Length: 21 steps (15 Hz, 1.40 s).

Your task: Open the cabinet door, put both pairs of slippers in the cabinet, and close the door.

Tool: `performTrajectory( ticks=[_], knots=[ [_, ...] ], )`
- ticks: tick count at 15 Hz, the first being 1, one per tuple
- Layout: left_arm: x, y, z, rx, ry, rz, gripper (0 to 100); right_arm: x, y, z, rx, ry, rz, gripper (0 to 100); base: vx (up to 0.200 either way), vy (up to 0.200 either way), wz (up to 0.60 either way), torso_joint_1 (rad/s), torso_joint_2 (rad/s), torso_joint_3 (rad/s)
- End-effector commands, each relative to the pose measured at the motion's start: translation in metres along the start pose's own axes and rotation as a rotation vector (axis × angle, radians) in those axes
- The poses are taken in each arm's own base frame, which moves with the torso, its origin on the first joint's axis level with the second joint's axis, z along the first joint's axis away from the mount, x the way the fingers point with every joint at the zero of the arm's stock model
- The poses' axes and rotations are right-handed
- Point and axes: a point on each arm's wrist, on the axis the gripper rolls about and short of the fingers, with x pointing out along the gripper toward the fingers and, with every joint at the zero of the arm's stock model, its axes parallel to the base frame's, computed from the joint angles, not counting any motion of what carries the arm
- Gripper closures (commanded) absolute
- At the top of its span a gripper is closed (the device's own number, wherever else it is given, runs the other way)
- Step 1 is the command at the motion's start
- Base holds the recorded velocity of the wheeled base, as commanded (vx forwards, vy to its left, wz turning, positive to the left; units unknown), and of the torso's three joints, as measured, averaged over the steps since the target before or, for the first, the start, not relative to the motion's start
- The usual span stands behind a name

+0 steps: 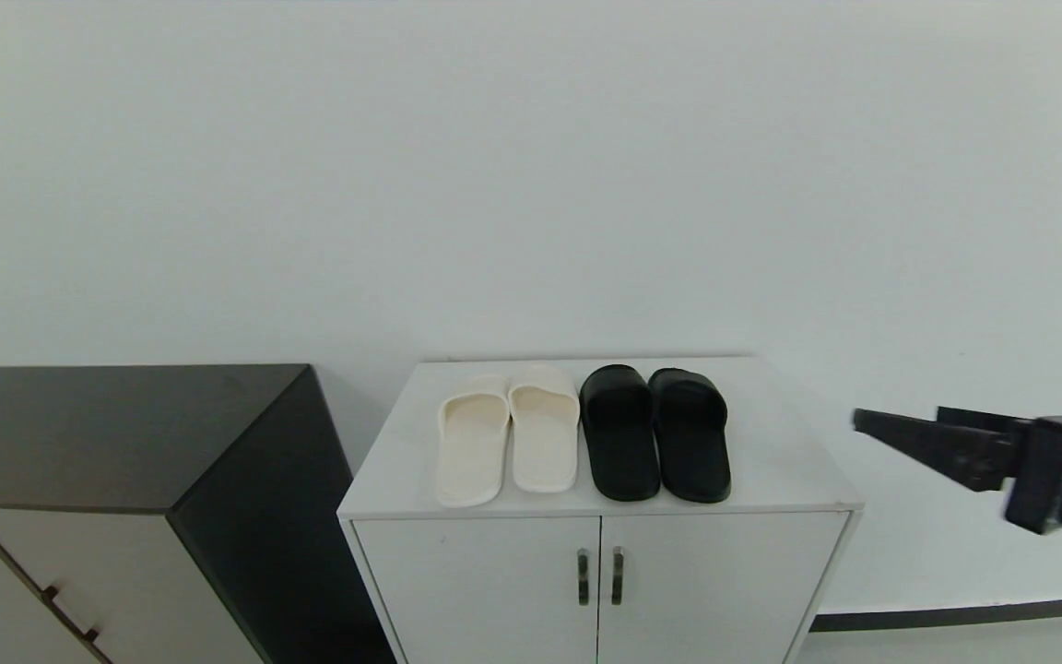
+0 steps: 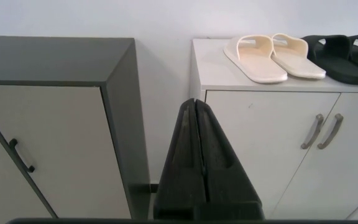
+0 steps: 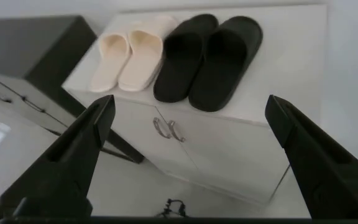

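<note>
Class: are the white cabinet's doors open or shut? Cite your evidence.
Shut: both doors lie flush on the white cabinet, handles side by side at the seam.

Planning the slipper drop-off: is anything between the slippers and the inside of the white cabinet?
Yes. Both cabinet doors are shut. The cream slippers and black slippers sit on top, so a door must open first.

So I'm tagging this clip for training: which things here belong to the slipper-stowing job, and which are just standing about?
Part of the job:
white cabinet, doors shut
door handles
cream slippers on its top
black slippers beside them

Just there:
dark cabinet to the robot's left
wall behind
</note>
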Motion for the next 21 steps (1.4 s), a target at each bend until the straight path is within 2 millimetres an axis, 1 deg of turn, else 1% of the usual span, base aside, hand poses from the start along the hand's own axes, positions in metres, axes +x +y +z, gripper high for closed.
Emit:
performTrajectory(
  ticks=[1,2,4,5,6,8,10,12,14,15,16,19,21],
  knots=[
    [0.0,0.0,0.0,-0.001,0.0,0.0,100,0.057,0.033,-0.012,-0.04,0.07,0.006,0,0.0,0.0,0.0,0.0,0.0,0.0],
    [0.0,0.0,0.0,-0.001,0.0,0.0,100,0.072,0.038,-0.017,-0.045,0.072,0.005,0,0.0,0.0,0.0,0.0,0.0,0.0],
    [0.0,0.0,0.0,-0.001,0.0,-0.001,100,0.107,0.046,-0.029,-0.046,0.04,-0.051,0,0.0,0.0,0.0,0.0,0.0,0.0],
    [0.0,0.0,0.0,-0.001,0.0,0.0,100,0.114,0.048,-0.032,-0.044,0.026,-0.067,0,0.0,0.0,0.0,0.0,0.0,0.0],
    [0.0,0.0,0.0,-0.001,0.0,-0.001,100,0.141,0.052,-0.041,-0.048,-0.011,-0.132,0,0.0,0.0,0.0,0.0,0.0,0.0],
    [0.0,0.0,0.0,-0.001,0.0,-0.006,100,0.166,0.054,-0.054,-0.064,-0.005,-0.197,0,0.0,0.0,0.0,0.0,0.0,0.0],
    [0.0,0.0,0.0,-0.001,0.0,-0.006,100,0.181,0.056,-0.061,-0.07,0.003,-0.224,0,0.0,0.0,0.0,0.0,0.0,0.0],
    [0.0,0.0,0.0,-0.001,0.0,-0.006,100,0.197,0.059,-0.062,-0.069,-0.004,-0.241,0,0.0,0.0,0.0,0.0,0.0,0.0],
    [0.0,0.0,0.0,-0.001,0.0,-0.006,100,0.21,0.06,-0.068,-0.073,0.004,-0.255,0,0.0,0.0,0.0,0.0,0.0,0.0],
    [0.0,0.0,0.0,-0.001,0.0,-0.006,100,0.217,0.057,-0.072,-0.077,0.003,-0.29,0,0.0,0.0,0.0,0.0,0.0,0.0],
    [0.0,0.0,0.0,-0.001,0.0,-0.006,100,0.232,0.052,-0.078,-0.081,0.003,-0.342,0,0.0,0.0,0.0,0.0,0.0,0.0],
    [0.0,0.0,0.0,-0.004,0.0,-0.007,100,0.253,0.039,-0.077,-0.066,-0.009,-0.379,0,0.0,0.0,0.0,0.0,0.0,0.0],
    [0.0,0.0,0.0,-0.004,0.0,-0.007,100,0.264,0.034,-0.08,-0.063,-0.008,-0.396,0,0.0,0.0,0.0,0.0,0.0,0.0]
  ],
)
